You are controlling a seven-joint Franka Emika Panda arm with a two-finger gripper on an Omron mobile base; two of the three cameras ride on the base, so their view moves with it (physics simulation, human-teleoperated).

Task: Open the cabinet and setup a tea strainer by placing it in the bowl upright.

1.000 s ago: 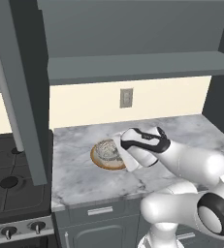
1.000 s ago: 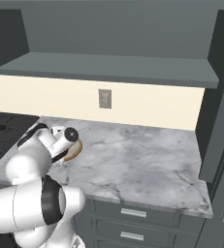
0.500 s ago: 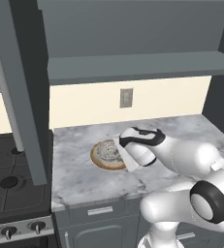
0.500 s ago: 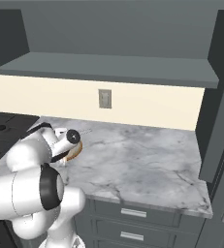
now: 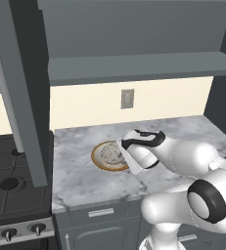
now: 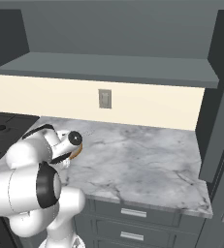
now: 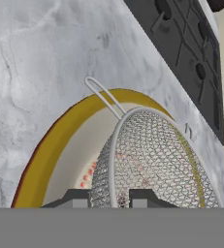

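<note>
Pincer (image 7: 102, 201) clamped on rim of tea strainer (image 7: 152, 160), light springy mesh (likely dentable, best gripped at stiff rim or handle), sitting inside bowl (image 7: 45, 150) on marble bench (image 7: 31, 63).

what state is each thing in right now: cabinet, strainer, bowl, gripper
cabinet: door swung open, shelf bare where visible
tea strainer: in the bowl, mesh cup inside the rim, thin handle reaching out over the rim
bowl: flat on the marble counter, holding the strainer
gripper: shut on the strainer's rim
</note>
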